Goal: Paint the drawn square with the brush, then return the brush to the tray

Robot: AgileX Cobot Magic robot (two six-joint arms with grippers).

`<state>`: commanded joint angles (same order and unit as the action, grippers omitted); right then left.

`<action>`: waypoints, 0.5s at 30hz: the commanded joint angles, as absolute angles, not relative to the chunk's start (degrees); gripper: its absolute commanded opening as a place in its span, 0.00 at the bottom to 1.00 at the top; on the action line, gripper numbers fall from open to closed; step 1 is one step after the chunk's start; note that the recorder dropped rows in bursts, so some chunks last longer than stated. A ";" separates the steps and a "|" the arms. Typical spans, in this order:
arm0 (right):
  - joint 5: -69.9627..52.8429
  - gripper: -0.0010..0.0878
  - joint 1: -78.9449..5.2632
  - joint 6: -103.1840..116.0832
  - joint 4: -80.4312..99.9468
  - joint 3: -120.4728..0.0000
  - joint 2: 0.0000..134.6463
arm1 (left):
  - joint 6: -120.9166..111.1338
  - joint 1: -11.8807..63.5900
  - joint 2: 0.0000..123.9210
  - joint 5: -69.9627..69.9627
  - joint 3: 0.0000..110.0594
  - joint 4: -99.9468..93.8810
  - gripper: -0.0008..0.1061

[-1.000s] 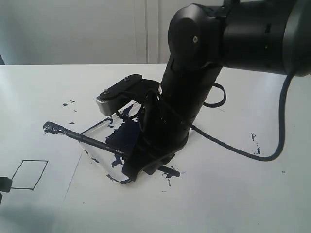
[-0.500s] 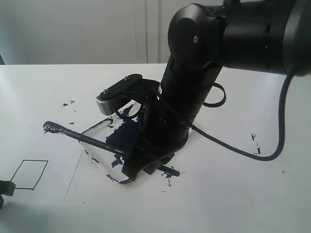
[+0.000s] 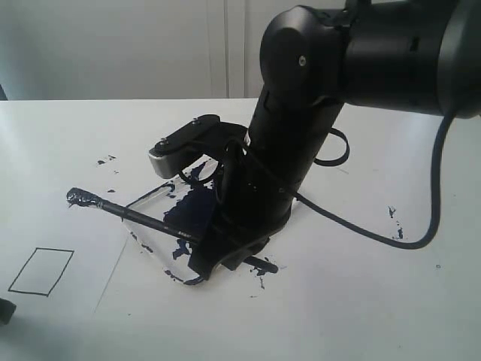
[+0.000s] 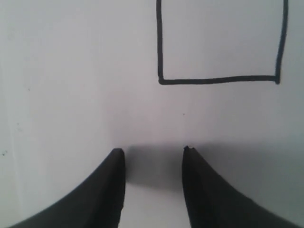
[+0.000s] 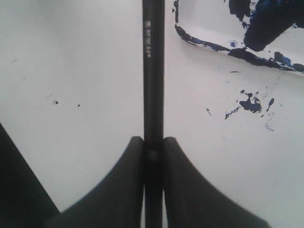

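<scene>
Zero paint on the drawn square (image 3: pixel 41 271), which sits blank and well apart from the tray (image 3: pixel 146 198), right gripper (image 5: pixel 153 147) clamped on the brush (image 3: pixel 135 216) over the tray's smeared edge, left gripper (image 4: pixel 153 150) open and empty beside the square, painting and return both ahead.

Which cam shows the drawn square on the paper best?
Exterior view: the thin black-outlined drawn square on white paper shows whole, four sides, inside white. Left wrist view: closer, but cropped by the frame. Right wrist view: not visible.
</scene>
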<state>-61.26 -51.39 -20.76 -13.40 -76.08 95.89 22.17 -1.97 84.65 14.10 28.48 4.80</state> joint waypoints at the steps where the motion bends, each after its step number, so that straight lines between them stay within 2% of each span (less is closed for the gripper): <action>1: -61.26 0.01 -51.39 -20.76 -13.40 -76.08 95.89 | 23.97 -1.97 84.65 14.22 28.48 4.82 0.42; 6: -61.38 0.01 -51.39 -20.76 -13.40 -76.08 95.89 | 30.04 -1.97 84.65 14.58 28.48 4.66 0.42; 15: -61.38 0.01 -51.39 -20.76 -13.40 -76.08 95.89 | 27.73 -2.18 84.65 14.58 28.48 -0.69 0.42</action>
<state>-61.38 -51.39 -20.76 -13.40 -76.08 95.89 27.73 -2.18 84.65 14.58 28.48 -0.69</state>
